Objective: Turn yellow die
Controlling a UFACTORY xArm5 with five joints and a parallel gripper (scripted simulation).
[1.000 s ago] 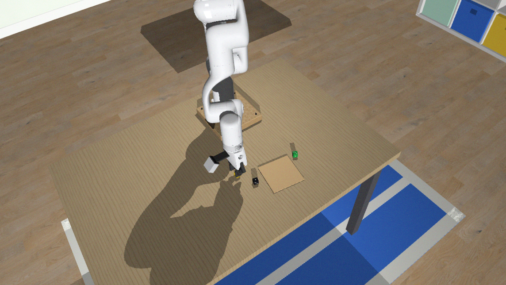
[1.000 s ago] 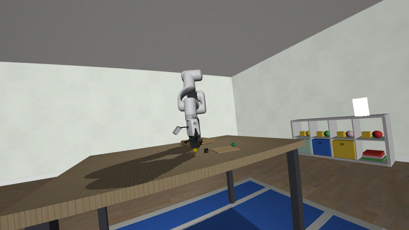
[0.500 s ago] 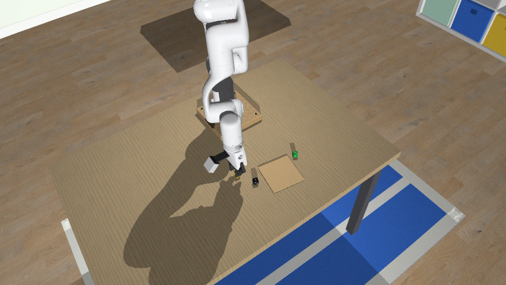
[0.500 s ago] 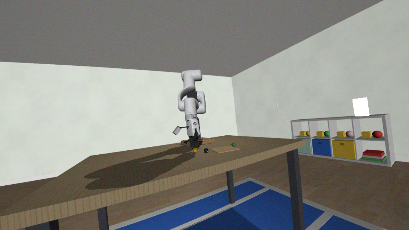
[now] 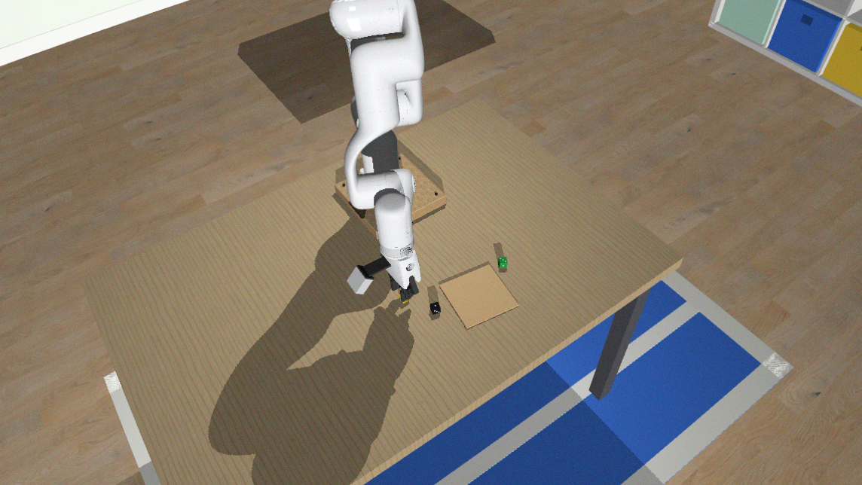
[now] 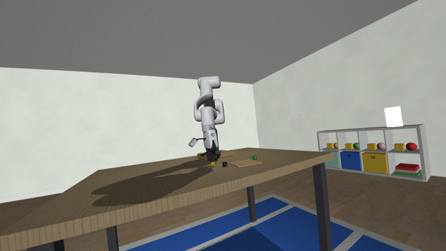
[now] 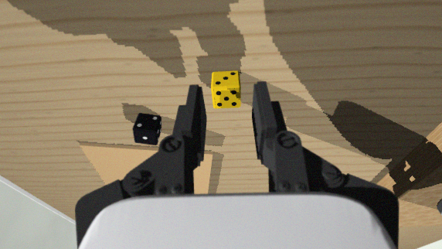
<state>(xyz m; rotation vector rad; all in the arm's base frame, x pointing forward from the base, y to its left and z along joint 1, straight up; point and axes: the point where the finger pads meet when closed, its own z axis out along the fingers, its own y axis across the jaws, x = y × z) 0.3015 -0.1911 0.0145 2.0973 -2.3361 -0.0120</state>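
The yellow die [image 7: 226,90] lies flat on the bare table, left of the tan mat [image 5: 478,294] and off it. My gripper [image 7: 228,100] hangs straight above the die with its fingers apart, one to each side, not touching it. In the exterior view the yellow die [image 6: 212,163] sits just under the fingertips [image 6: 211,158]. In the top view the die [image 5: 404,296] is mostly hidden by the fingers. The green die [image 5: 502,262] lies on the table just beyond the mat's far right corner. Its top number is too small to read.
A black die [image 5: 435,309] lies on the table between the yellow die and the mat's left edge; it also shows in the wrist view [image 7: 147,128]. The arm's wooden base plate [image 5: 392,196] stands behind. The table's front edge runs close to the mat.
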